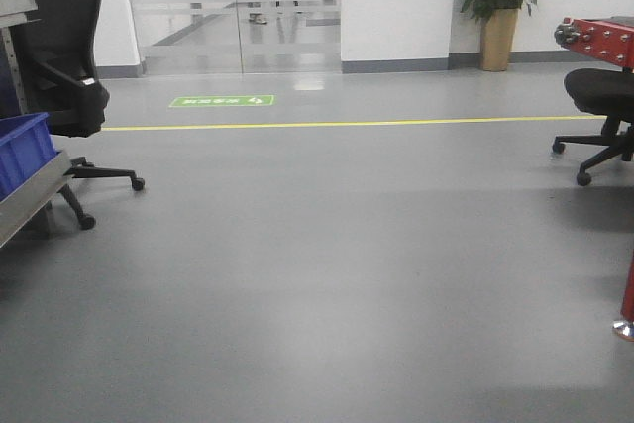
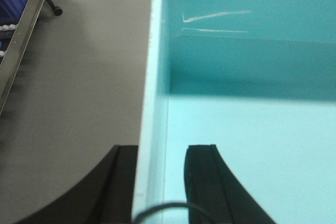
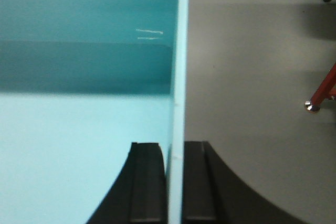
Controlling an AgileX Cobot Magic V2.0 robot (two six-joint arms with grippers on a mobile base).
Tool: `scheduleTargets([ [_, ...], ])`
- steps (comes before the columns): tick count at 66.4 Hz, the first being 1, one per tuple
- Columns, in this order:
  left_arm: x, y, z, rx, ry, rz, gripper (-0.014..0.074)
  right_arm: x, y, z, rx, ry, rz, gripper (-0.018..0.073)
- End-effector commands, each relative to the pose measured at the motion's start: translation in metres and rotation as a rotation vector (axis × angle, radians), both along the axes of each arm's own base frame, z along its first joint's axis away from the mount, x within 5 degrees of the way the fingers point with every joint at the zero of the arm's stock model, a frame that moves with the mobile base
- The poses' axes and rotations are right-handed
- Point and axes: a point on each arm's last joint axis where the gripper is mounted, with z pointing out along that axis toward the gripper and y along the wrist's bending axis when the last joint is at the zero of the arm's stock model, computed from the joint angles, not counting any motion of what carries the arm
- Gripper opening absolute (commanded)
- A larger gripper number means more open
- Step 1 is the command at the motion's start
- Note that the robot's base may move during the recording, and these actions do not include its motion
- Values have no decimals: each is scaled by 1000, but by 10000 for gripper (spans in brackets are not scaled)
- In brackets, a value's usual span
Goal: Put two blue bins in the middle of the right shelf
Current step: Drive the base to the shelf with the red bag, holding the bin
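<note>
Between the two arms, over open grey floor [image 1: 327, 274], a blue bin [image 2: 252, 129] held off the ground — left gripper [image 2: 157, 182] closed on the left wall, one finger inside and one outside; right gripper [image 3: 173, 182] clamped likewise on the right wall. Interior bare, so probably light; rigid moulded plastic, smooth walls, likely slippery under thin pads. Best hold: low over the rim at opposite walls, both sides level, to prevent twisting or sliding. At far left of the front view, a second blue bin [image 1: 22, 151] on a metal shelf [image 1: 30, 200] beside a black chair [image 1: 59, 37] — well apart from the carried one. Target shelf not in view; red frame [image 1: 599, 42] at right.
</note>
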Motion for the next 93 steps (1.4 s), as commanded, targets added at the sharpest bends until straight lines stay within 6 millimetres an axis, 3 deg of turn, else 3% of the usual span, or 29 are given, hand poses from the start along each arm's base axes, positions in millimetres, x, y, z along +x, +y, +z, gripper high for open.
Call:
scheduleTargets([
  [1, -7, 3, 14, 13, -89, -30, -111, 0, -6, 12, -25, -96, -14, -165],
  [93, -7, 4, 15, 18, -93, -27, -111, 0, -6, 12, -25, -96, -14, -165],
])
